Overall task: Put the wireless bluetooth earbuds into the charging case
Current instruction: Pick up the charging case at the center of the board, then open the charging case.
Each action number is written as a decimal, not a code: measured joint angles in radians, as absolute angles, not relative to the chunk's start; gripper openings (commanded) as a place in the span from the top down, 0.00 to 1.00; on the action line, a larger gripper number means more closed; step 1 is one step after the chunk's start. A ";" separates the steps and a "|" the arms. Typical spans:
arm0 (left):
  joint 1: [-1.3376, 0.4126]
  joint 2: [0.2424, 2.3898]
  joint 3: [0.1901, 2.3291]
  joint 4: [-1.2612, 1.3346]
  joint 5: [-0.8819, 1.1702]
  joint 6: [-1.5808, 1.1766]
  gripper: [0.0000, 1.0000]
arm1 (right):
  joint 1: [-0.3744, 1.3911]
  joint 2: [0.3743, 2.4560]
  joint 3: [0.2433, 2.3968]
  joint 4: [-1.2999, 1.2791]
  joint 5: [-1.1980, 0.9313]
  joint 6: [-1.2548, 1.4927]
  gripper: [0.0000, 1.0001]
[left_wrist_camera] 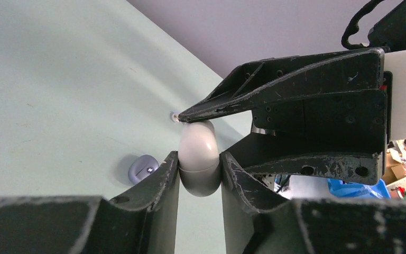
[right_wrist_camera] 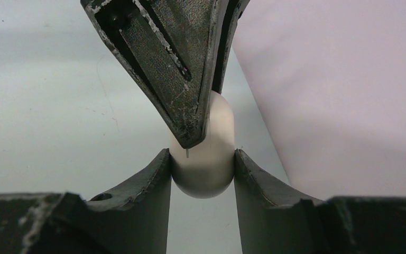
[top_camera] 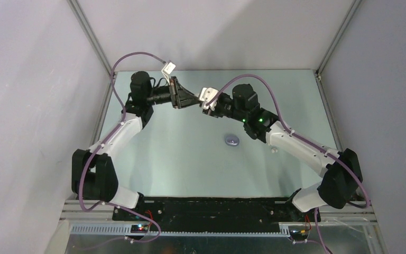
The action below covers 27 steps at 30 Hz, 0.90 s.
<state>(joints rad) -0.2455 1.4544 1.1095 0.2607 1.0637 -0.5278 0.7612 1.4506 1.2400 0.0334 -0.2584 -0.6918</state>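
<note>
The smooth white egg-shaped charging case [left_wrist_camera: 196, 145] is up in the air over the far middle of the flat pale green table [top_camera: 164, 159]. The left gripper [left_wrist_camera: 200, 159] squeezes its two sides with scratched black fingers, and the right gripper [right_wrist_camera: 202, 156] squeezes it too with its own rough, pointy black fingers. A small round purple-grey case [top_camera: 233, 140] lies near the table's middle, well apart from both.
</note>
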 measured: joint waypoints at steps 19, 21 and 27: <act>-0.193 1.437 1.098 0.267 1.290 -0.168 1.00 | 0.522 1.556 1.598 -0.395 -0.748 -0.482 0.21; -0.194 1.426 1.146 0.059 1.292 0.053 1.00 | 0.529 1.576 1.621 -0.440 -0.808 -0.470 0.23; -0.200 1.426 1.281 -0.400 1.271 0.546 1.00 | 0.554 1.666 1.642 -0.527 -0.916 -0.442 0.30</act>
